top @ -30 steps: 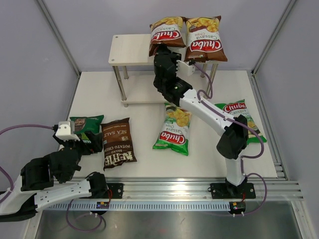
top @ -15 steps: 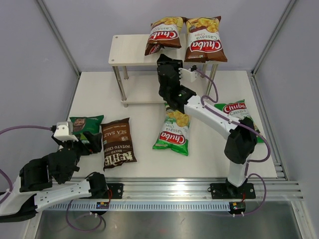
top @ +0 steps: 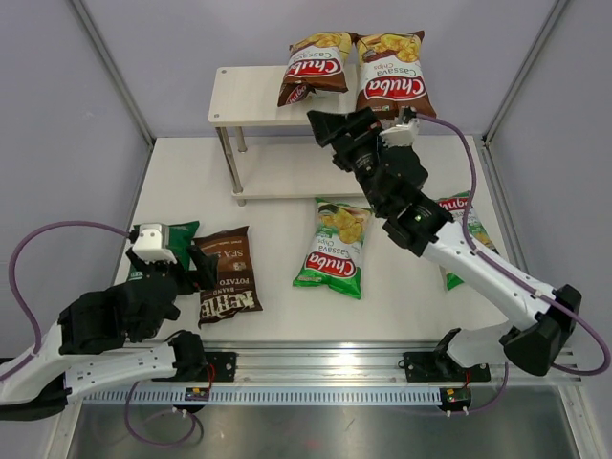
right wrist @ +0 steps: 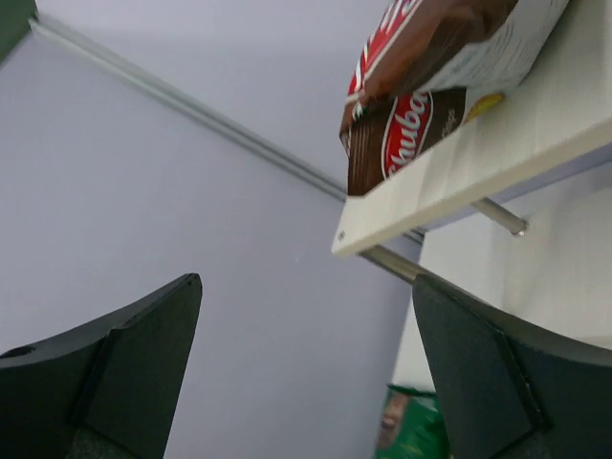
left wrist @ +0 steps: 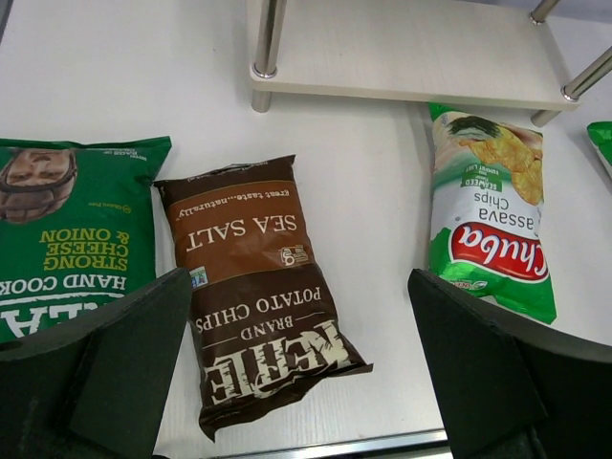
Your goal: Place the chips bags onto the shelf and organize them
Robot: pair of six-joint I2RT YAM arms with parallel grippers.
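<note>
Top external: shelf (top: pixel 251 96) top holds two brown Chuba bags (top: pixel 390 88).

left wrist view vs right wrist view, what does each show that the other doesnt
Only left wrist: the Kettle bag and a green Chuba bag flat on the table, by the shelf's lower board. Only right wrist: a brown Chuba bag on the shelf's top board, seen from the side. Both: the green REAL bag, and each camera's own open hand, the left hand and the right hand.
</note>
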